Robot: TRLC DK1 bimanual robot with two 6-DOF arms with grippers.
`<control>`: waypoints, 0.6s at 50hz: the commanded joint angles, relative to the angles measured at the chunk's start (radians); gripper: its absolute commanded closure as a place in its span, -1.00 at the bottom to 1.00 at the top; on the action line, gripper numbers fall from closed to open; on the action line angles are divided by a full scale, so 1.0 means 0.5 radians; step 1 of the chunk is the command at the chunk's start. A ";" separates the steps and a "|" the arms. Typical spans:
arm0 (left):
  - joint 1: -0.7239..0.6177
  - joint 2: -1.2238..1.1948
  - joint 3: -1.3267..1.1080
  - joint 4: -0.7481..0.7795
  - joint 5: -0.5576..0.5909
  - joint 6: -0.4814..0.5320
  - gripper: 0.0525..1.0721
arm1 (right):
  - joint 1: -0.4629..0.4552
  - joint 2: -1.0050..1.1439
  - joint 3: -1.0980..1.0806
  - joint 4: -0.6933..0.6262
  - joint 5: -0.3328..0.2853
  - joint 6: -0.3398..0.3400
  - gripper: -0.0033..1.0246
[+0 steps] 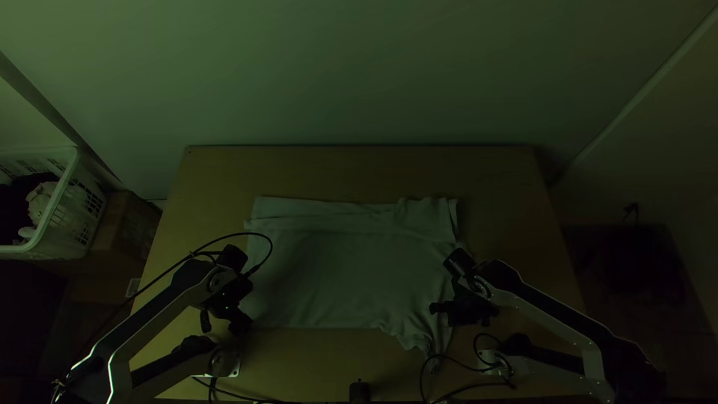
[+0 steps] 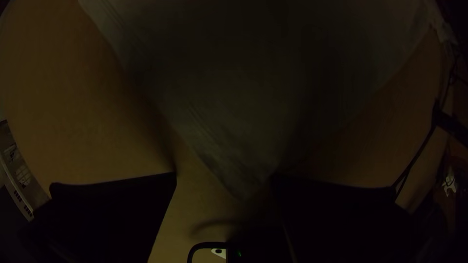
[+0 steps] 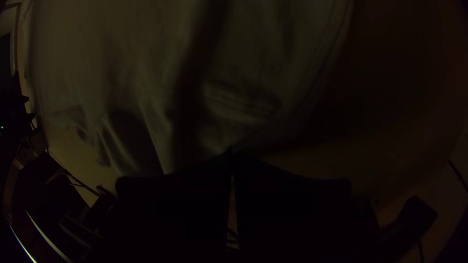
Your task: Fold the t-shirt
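- Nearest the camera, the two arms lean in over the table (image 1: 359,170) from its near edge.
- Left tool (image 1: 228,305): above the t-shirt's (image 1: 329,265) near left corner, its fingers well apart, with a corner of the cloth below and between them.
- Right tool (image 1: 467,308): at the shirt's right side, clenched, its fingertips together on a pinch of the cloth.
- The t-shirt lies across the middle of the table, its far long side layered in a band; the near right part is bunched and trails toward the table's near edge.
- Beyond the table's left edge, a white basket (image 1: 63,213) with cloth inside stands beside a brown box (image 1: 123,228).
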 commanded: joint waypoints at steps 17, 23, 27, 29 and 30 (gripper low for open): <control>-0.198 -0.082 -0.076 0.067 0.000 0.000 0.95 | -0.008 0.049 0.004 0.101 0.024 0.036 0.94; -0.174 -0.085 -0.039 0.110 0.012 -0.012 0.95 | -0.060 0.019 0.032 0.098 0.024 0.024 0.94; -0.100 -0.072 0.016 0.119 0.043 -0.006 0.95 | -0.128 -0.003 0.063 0.089 0.024 0.003 0.94; -0.057 -0.063 0.047 0.125 0.052 0.000 0.95 | -0.156 -0.015 0.084 0.077 0.024 -0.019 0.94; -0.045 -0.057 0.059 0.125 0.055 0.000 0.95 | -0.165 -0.021 0.100 0.067 0.027 -0.022 0.94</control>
